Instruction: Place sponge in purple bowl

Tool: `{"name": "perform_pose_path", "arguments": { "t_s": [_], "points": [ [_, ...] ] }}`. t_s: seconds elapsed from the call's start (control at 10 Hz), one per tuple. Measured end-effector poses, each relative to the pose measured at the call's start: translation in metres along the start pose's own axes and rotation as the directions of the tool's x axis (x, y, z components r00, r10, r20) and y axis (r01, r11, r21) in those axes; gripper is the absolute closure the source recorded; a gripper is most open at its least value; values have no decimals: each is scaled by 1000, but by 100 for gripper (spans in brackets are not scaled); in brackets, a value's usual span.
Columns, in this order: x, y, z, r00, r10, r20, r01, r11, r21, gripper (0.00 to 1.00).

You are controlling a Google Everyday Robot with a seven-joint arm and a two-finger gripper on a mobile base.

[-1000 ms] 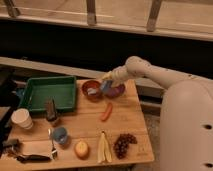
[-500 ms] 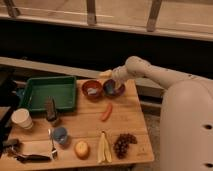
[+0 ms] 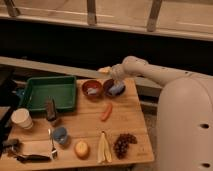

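Inside the purple bowl (image 3: 113, 88), at the table's far edge, lies the sponge (image 3: 117, 89), a pale blue-grey block low in the basin, long axis roughly across the view. Directly above it, at the bowl's far rim, hangs the gripper (image 3: 116, 82); its fingers stand wide open, but I cannot tell whether they touch the sponge. Just left sits the red bowl (image 3: 91, 89), and the chili (image 3: 106, 111) lies nearer. No readable writing shows.

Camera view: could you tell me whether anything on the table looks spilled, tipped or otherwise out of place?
Nothing stands out. The sponge lies in the purple bowl with the gripper just above it; the red-orange bowl sits upright beside it.
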Motion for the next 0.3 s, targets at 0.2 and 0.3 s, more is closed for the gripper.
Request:
{"name": "perform_pose_path", "arguments": {
  "t_s": [0.2, 0.3],
  "points": [
    [0, 0, 0, 1000, 0, 0, 0, 1000, 0, 20],
    [1, 1, 1, 1000, -1, -1, 1, 1000, 0, 20]
  ]
}}
